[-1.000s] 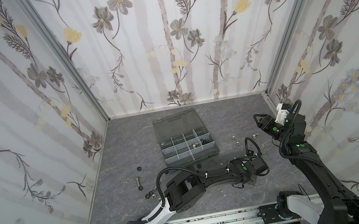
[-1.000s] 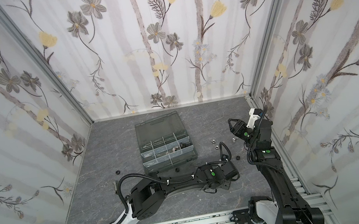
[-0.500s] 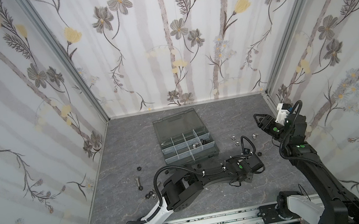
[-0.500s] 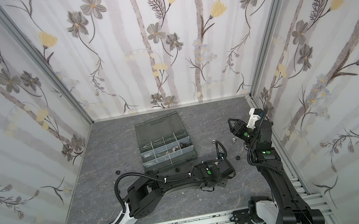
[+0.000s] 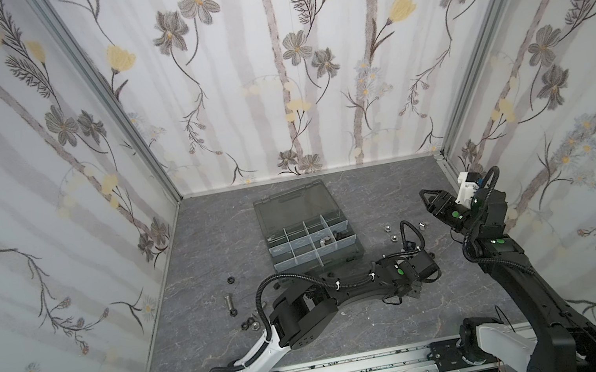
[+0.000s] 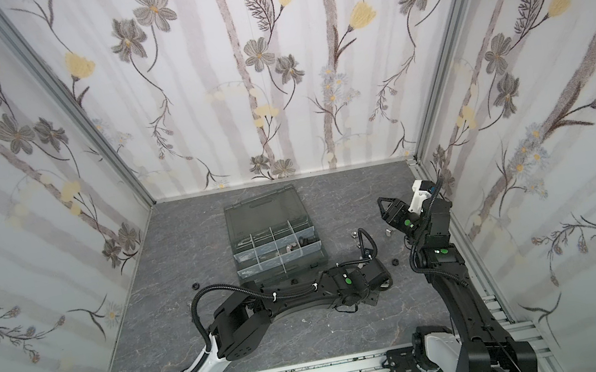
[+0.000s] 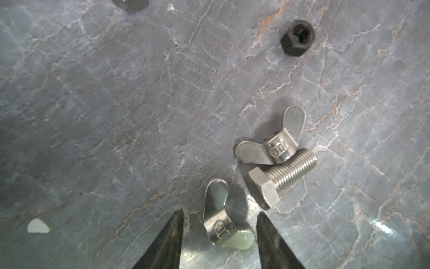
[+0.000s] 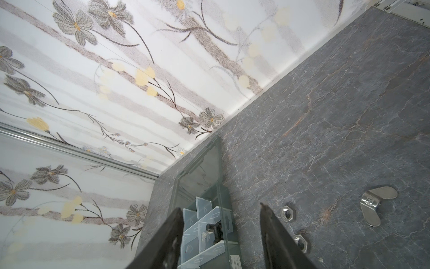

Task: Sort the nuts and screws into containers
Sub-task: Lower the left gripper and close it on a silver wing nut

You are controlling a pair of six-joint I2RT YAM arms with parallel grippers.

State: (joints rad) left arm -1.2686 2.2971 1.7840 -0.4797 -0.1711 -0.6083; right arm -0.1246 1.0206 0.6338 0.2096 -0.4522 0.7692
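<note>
1. Step in hand: picking up one nut. In the left wrist view the left gripper (image 7: pixel 220 214) is down at the grey marbled surface (image 7: pixel 116 116). Its jaws stand apart on either side of a silver wing nut (image 7: pixel 220 222), with a gap showing at each side, so nothing is clamped
2. Just beside that nut lie a silver bolt (image 7: pixel 282 178) and a second wing nut (image 7: pixel 273 144), which touch each other. A black hex nut (image 7: pixel 297 37) sits well apart
3. Next move, as a judgement: close on the wing nut without nudging the bolt, lift it, and carry it to a cell of the organizer box (image 5: pixel 342 256). The box stands open at the middle of the surface, toward the far edge
4. The right gripper (image 8: pixel 221 207) hangs raised near the right edge of the surface, jaws apart and empty
5. Only the left wrist view shows the left gripper's fingertips. In both top views the left arm's wrist hides its fingertips and the wing nut
6. The right wrist view shows plainly a black screw (image 8: pixel 215 229) lying in a cell. Two silver hex nuts (image 8: pixel 288 213) and a third wing nut (image 8: pixel 372 205) lie loose beside the box
7. Only the top views show loose black nuts (image 5: pixel 247 323) and a silver screw (image 5: pixel 228 299) on the left part of the surface
</note>
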